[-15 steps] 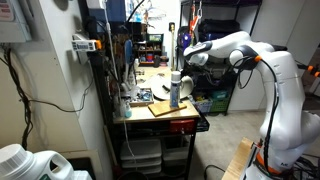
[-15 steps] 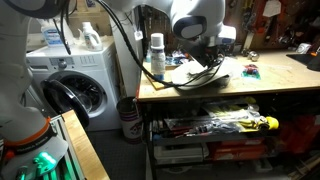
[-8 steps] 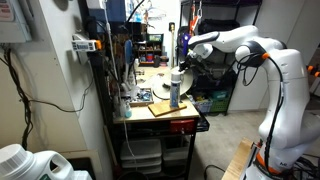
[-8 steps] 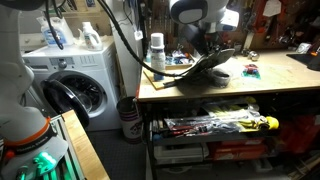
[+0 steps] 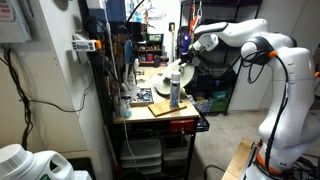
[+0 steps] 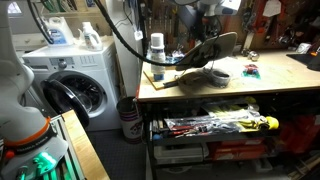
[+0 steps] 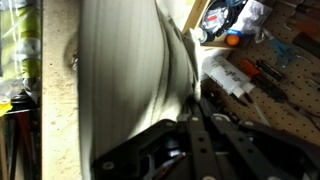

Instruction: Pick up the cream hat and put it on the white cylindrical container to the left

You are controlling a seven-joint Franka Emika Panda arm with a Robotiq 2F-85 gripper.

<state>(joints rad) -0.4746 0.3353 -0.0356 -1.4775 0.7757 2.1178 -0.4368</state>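
Cream hat (image 6: pixel 205 52) hangs tilted in the air above the wooden surface (image 6: pixel 275 88), clear of it, with its brim pinched in the claw (image 7: pixel 193 112); the wrist view shows the fingers pressed together on the pale fabric. Just beside the hat's lower edge, the white cylindrical container (image 6: pixel 157 52) stands upright near the surface's corner on the washing machine (image 6: pixel 70 85) side, the hat not yet on it.
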